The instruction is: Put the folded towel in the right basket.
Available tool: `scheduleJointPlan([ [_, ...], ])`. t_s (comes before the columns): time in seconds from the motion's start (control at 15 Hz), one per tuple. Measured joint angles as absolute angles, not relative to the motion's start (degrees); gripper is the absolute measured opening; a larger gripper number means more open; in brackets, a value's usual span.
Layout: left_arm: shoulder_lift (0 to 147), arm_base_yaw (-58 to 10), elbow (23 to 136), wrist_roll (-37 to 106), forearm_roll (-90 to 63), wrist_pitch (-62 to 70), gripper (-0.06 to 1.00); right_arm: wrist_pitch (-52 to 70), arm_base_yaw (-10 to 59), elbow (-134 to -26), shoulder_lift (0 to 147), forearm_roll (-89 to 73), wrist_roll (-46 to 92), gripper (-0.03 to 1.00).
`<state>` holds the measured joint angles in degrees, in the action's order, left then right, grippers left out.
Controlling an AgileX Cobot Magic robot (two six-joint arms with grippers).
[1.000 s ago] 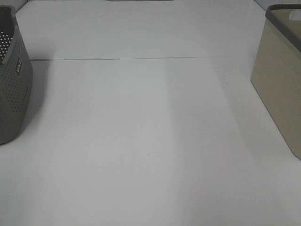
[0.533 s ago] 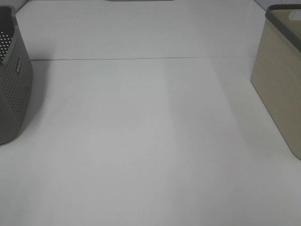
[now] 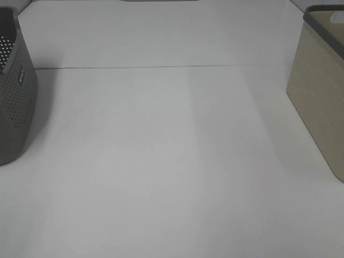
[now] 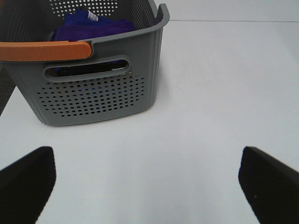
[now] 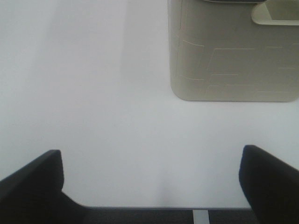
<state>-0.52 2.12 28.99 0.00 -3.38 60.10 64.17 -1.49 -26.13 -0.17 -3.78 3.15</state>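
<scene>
Two grippers, both spread wide with nothing between the fingers: left gripper point(image 4: 147, 184) shows only its two dark fingertips at the frame corners over bare white table point(image 4: 205, 102), right gripper point(image 5: 152, 184) the same, hanging near the table's front edge. Neither arm shows in the exterior high view.

Ahead of the left gripper, well apart from it, grey perforated basket point(image 4: 98, 88) stands upright on the table, orange handle point(image 4: 44, 50) along the near rim, slot handle cut in the near wall. Folded towel point(image 4: 93, 25), blue-purple with a small white label, lies inside this basket, seen over the rim and partly through the slot.

Ahead of the right gripper, beige basket point(image 5: 231, 56) stands on the table, plain walls with faint panel lines, dark rim; inside not visible.

From the high camera: grey basket point(image 3: 16, 91) at the left edge, beige basket point(image 3: 320, 97) at the right edge, wide bare table point(image 3: 172, 161) between them, thin seam line across the far part.
</scene>
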Motion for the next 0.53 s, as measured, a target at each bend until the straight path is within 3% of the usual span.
scheduleJointPlan([
  [0.53, -0.5, 2.1, 29.0, 0.0, -3.3, 60.1, 0.99, 63.9, -1.5, -26.1, -0.2, -3.7, 3.0, 0.98],
])
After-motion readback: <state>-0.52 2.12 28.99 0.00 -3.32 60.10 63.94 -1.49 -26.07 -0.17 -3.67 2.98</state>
